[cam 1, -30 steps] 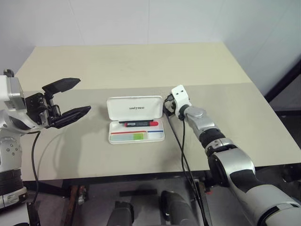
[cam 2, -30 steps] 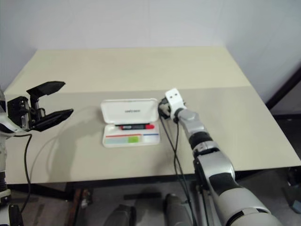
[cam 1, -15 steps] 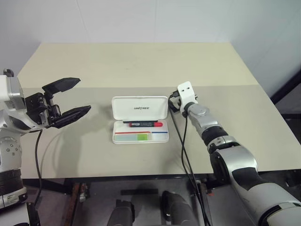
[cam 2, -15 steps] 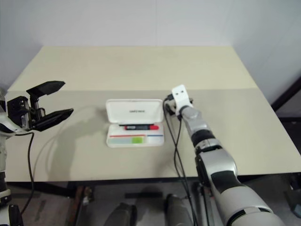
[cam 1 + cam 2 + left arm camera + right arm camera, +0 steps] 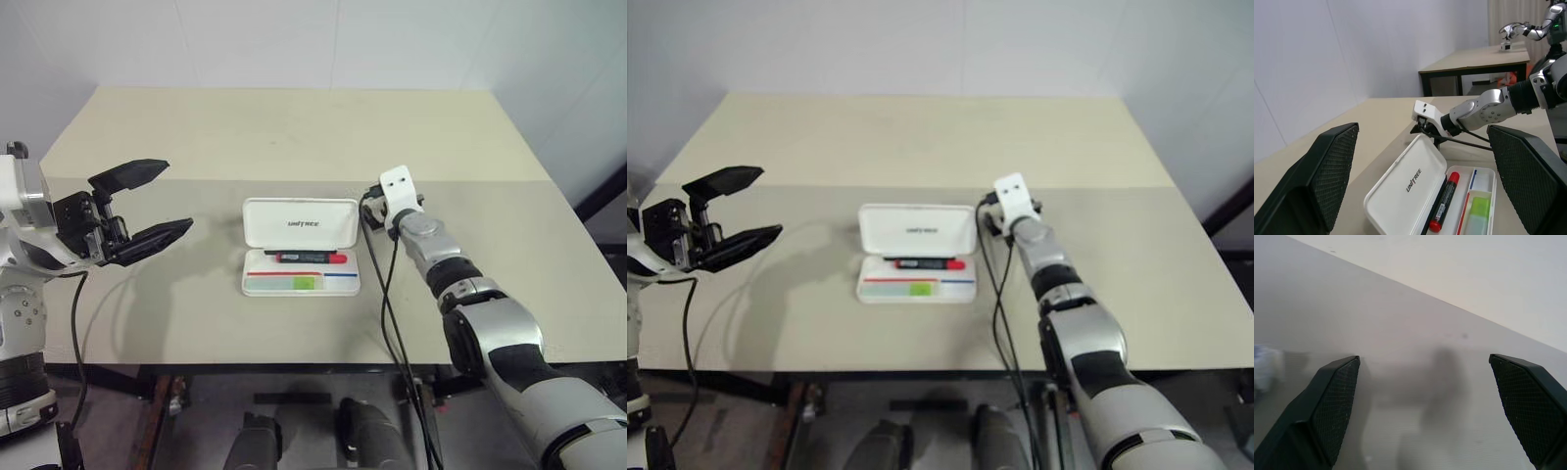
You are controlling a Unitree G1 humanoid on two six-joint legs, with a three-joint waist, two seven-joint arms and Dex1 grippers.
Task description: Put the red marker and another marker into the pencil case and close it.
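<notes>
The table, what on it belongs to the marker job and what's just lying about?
Job:
- pencil case, lid open
- red marker, inside the case
- green highlighter, inside the case

Lying about:
- nothing else on the table; a second table with another robot arm stands behind

The pencil case (image 5: 301, 253) lies open at the middle of the table (image 5: 294, 127), lid on the far side. In its tray the red marker (image 5: 310, 258) lies behind another marker (image 5: 305, 282), both lengthwise
</notes>
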